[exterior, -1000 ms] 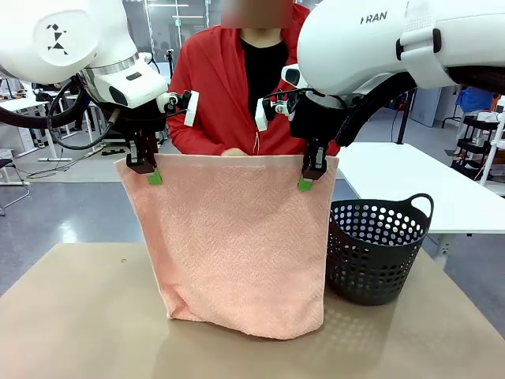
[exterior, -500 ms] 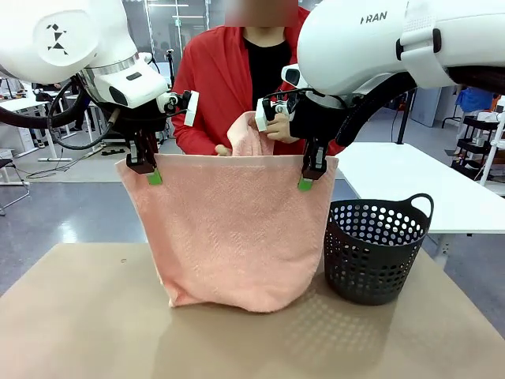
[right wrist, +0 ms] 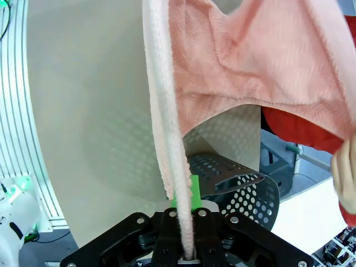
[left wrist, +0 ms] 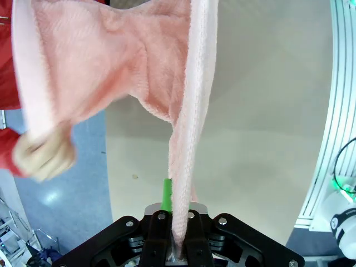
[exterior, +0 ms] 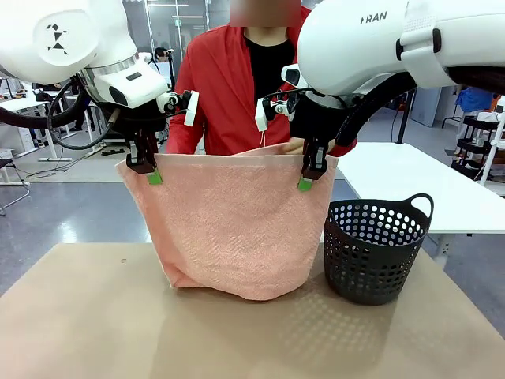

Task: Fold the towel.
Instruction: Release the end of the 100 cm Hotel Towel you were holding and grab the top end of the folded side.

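While the left gripper (exterior: 149, 170) and right gripper (exterior: 309, 176) each clamp an upper corner of the towel (exterior: 233, 229) at frame centre, it hangs to the table (exterior: 79, 316) left of the basket (exterior: 377, 253). It hides the lower part of the person's arms, and one hand (left wrist: 41, 156) is a blur.

Towel (right wrist: 250, 61) in right end effector (right wrist: 184, 218)

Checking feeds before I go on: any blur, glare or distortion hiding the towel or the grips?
Front view: sharp, evenly lit, shadow under the towel on the table. Left wrist view: the person's hand is motion-blurred, the left gripper shut on the towel reads clearly. Right wrist view: the right gripper on the towel is clear, the rail bows from the wide lens.
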Available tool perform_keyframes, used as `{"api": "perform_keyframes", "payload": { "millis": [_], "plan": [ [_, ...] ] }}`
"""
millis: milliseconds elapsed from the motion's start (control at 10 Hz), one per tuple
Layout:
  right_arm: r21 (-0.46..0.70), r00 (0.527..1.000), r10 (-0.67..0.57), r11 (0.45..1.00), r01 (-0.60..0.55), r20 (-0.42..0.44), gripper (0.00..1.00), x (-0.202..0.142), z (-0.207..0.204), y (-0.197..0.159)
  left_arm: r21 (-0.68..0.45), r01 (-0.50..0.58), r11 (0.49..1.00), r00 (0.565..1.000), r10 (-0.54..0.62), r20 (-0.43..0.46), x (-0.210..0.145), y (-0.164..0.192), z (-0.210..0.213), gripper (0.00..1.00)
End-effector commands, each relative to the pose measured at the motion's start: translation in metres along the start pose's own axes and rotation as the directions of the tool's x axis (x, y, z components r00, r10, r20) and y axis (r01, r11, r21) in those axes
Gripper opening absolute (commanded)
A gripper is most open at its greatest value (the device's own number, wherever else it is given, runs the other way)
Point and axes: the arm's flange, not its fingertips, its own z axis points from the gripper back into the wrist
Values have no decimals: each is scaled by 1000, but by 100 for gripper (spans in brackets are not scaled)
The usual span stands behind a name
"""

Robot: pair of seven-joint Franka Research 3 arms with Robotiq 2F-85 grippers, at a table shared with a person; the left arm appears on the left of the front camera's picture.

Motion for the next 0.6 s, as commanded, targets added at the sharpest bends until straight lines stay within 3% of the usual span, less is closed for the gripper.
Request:
{"api": "perform_keyframes", "payload": {
  "millis": [0,500],
  "plan": [
    [-2,1000,10,1000,-10,-2,0,-1,1,-1,3,-3,1000,1000,3,3,0,2,2,0],
    [-2,1000,10,1000,-10,-2,0,-1,1,-1,3,-3,1000,1000,3,3,0,2,2,0]
  ]
}}
